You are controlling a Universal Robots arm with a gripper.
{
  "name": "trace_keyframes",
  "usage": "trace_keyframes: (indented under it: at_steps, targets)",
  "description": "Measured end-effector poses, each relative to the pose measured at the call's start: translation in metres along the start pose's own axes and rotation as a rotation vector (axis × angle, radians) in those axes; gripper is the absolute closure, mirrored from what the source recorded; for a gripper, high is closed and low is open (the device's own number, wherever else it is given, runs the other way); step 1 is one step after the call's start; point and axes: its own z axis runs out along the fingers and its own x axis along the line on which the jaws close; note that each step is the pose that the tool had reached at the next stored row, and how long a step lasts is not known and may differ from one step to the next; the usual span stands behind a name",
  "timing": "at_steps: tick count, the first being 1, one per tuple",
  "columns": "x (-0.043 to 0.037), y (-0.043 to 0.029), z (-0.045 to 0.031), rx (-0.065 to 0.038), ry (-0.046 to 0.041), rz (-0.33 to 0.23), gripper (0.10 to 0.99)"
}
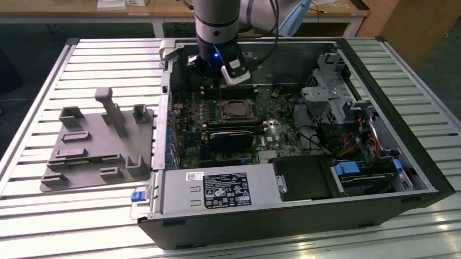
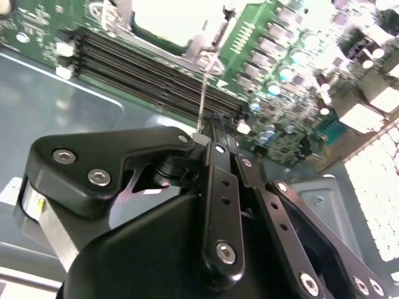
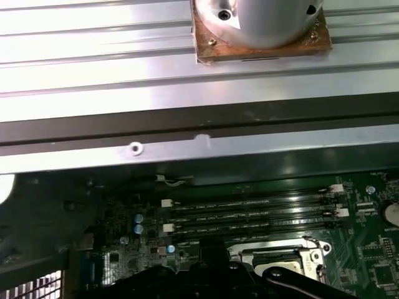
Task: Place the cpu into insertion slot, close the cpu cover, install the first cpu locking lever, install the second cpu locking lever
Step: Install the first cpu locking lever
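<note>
While the cpu [image 1: 235, 110] lies seated in the insertion slot [image 1: 222, 114] under the lowered cpu cover [image 3: 312, 248], the gripper [image 2: 209, 128], just beside the slot, has its jaws pinched together on the thin raised locking lever [image 2: 203, 93].

The arm [image 1: 216, 16] is a silver-grey tube with a black wrist [image 1: 207, 44] bearing a blue light [image 1: 217, 54], a black cable [image 1: 277, 40] beside it, and a black bar-linked end effector [image 2: 215, 128] with silver screws [image 2: 225, 251].

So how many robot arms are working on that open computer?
1. The single arm hangs over the far end of the open computer case, above the green board, just beyond the insertion slot.
</note>
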Motion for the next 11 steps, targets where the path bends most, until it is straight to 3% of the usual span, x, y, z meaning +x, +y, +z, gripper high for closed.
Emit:
trace_keyframes:
  at_steps: [6,11]
  targets:
    - [-0.02,0.0018,0.0012,0.0,0.0015,0.0,0.98]
    - [-0.0233,0.0021,0.0015,0.002,-0.0006,0.0,0.98]
